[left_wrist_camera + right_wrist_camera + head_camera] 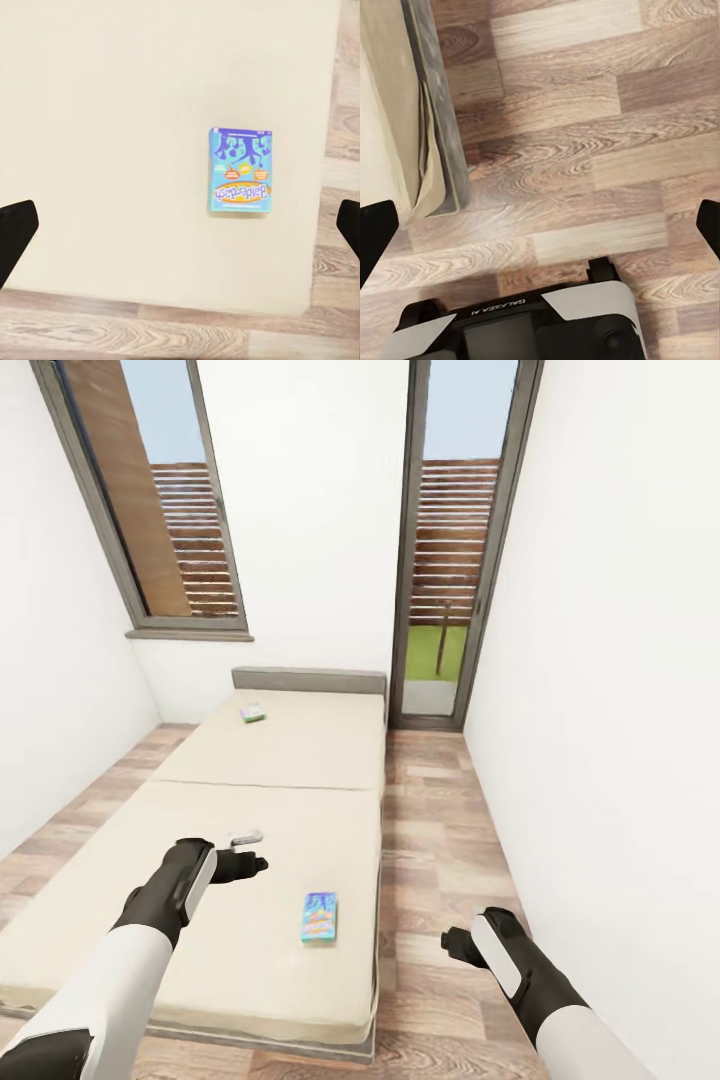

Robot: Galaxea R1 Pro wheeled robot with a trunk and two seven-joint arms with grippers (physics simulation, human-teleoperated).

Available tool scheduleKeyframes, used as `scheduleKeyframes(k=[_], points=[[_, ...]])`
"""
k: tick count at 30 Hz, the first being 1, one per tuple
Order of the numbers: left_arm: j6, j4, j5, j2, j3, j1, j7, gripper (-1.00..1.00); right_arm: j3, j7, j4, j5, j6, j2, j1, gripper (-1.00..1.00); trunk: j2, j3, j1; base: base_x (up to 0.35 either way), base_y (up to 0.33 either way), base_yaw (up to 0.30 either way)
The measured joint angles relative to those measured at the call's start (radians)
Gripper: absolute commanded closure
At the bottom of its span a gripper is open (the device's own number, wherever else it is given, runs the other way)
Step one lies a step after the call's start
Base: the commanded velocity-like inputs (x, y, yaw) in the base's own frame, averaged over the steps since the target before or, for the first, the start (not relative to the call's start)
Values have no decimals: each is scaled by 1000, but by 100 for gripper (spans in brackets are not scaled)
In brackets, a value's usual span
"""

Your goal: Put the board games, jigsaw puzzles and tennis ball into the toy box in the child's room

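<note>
**Operator:** Nearest me in the head view, my left gripper (250, 863) hangs over the near half of the bed (150, 960), and my right gripper (455, 945) is out over the wood floor (440, 830) beside the bed. In each wrist view the two black fingertips (15, 236) sit at opposite edges of the picture, so both sets of jaws are spread wide with nothing between them.

**Observer:** Where are the games?

**Operator:** The blue board game (319, 917) lies flat on the mattress near its right edge, between my two grippers. My left wrist camera reads its lid, "Balderdash"; the head view only gives colour. The right wrist camera adds the bed's grey frame edge (439, 127) and part of my base (521, 326).

**Observer:** And farther off?

**Operator:** A second, green-edged box (252, 713) rests near the headboard (310, 680). It's too small to read. Behind stand a window (170, 510) and a glass door (455, 540).
</note>
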Motion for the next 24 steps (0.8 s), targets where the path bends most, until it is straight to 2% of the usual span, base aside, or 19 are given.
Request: scheduleKeyframes(k=[6, 16, 24], points=[[0, 0, 0, 0, 0, 0, 0, -100, 0, 0, 0, 0, 1, -1, 0, -100, 0, 0, 0, 154, -147, 107], [0, 0, 0, 0, 0, 0, -1, -100, 0, 1, 0, 0, 1, -2, 0, -100, 0, 0, 0, 77, -61, 20], [0, 0, 0, 0, 0, 0, -1, -100, 1, 2, 0, 0, 1, -2, 1, -100, 0, 3, 0, 125, -46, -100]])
